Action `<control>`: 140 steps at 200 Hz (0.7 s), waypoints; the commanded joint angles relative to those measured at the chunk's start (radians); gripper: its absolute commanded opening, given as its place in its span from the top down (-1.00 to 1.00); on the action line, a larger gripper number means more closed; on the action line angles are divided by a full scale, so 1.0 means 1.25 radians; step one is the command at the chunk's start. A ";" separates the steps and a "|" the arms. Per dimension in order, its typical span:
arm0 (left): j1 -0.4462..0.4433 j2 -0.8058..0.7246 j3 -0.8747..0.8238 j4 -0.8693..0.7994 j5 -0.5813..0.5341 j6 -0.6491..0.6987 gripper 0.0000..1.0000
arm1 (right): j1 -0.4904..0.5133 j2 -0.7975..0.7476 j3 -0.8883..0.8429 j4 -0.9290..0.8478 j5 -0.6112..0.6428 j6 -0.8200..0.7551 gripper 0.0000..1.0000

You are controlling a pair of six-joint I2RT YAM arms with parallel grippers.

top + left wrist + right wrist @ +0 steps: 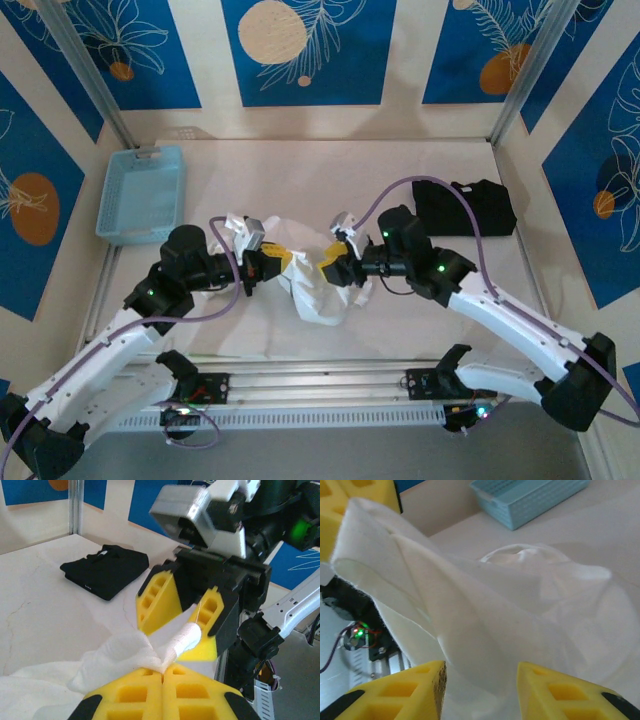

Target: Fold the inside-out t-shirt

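Found t-shirt (pixel 320 300) bunched at centre, partly raised between both arms. Noted left gripper (pixel 162 669) clamped on a twisted fold, and right gripper (pixel 481 672) apart with cloth draped between. Advise pinching one clean edge layer with right, then spreading slowly and evenly.

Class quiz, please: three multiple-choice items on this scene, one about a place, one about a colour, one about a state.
1. Where on the table is the blue basket, seen from above? A far right; B far left; C near middle.
2. What colour is the folded garment? A red; B green; C black.
3. The left hand is: A shut on the t-shirt; B open, holding nothing; C shut on a pen.
Key: B, it sits far left; C, it looks black; A, its yellow fingers pinch white cloth.
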 commanded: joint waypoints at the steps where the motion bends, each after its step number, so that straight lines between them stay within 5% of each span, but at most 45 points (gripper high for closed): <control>1: 0.006 -0.005 0.029 0.020 0.008 0.017 1.00 | 0.002 0.021 -0.017 0.078 -0.120 -0.012 0.16; 23: 0.006 -0.005 0.032 0.007 -0.005 0.019 1.00 | 0.002 0.038 -0.024 0.106 -0.133 -0.003 0.22; 76: 0.006 -0.007 0.038 -0.014 -0.070 0.023 1.00 | -0.006 0.033 -0.010 0.058 -0.133 -0.025 1.00; 98: 0.012 -0.015 0.030 -0.011 -0.138 0.022 1.00 | -0.031 -0.011 -0.003 0.027 -0.141 -0.035 1.00; 140: 0.039 -0.017 0.000 0.037 -0.172 -0.011 1.00 | -0.101 -0.054 -0.001 0.142 -0.314 0.081 1.00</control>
